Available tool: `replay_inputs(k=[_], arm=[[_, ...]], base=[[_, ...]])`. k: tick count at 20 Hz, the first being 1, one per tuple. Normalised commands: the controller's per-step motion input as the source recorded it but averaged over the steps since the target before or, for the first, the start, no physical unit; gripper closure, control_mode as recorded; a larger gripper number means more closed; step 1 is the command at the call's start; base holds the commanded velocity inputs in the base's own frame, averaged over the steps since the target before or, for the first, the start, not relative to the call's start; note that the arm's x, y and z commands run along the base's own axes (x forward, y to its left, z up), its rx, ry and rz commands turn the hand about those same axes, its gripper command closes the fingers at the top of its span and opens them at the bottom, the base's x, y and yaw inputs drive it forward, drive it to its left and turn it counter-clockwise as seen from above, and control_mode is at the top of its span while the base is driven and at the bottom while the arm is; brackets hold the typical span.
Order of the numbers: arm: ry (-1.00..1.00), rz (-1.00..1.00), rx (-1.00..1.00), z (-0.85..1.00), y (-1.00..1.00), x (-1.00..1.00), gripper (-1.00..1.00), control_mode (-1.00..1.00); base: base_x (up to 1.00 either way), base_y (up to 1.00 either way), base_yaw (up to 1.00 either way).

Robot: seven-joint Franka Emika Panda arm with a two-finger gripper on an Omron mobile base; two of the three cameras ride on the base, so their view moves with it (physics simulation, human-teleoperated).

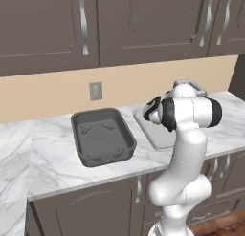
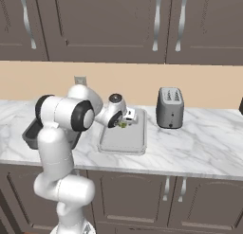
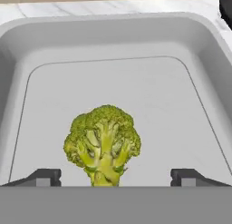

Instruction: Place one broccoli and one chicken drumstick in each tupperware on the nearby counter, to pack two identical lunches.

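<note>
We see 1 broccoli floret (image 3: pixel 103 143) in the pale grey tupperware (image 3: pixel 113 39), between the end effector's (image 3: pixel 116 177) fingertips (image 3: pixel 45 177), which stand wide apart without touching it. The dark grey tupperware (image 1: pixel 103 136) sits just beside on the marble worktop (image 1: pixel 48 154), left of the silver toaster (image 2: pixel 170 107).

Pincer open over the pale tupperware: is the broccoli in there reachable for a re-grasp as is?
Probably yes. In the hand view the broccoli sits between the two fingertips of the open pincer, on the pale tupperware floor, with nothing else beside it.
</note>
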Motion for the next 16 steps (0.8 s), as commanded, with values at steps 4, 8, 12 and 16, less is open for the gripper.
replay_inputs(k=[4,8,12,16], arm=[[-0.02,0.00,0.00,0.60,-0.12,-0.77,-1.00,-1.00],[0.00,0.00,-0.02,0.75,0.00,-0.70,-1.00,-1.00],[-0.03,0.00,-0.03,0.70,0.00,-0.70,-1.00,-1.00],[-0.15,0.00,-0.02,0.57,0.00,-0.86,-1.00,-1.00]], base=[[0.00,0.00,0.00],[0.00,0.00,0.00],[0.00,0.00,0.00],[0.00,0.00,0.00]])
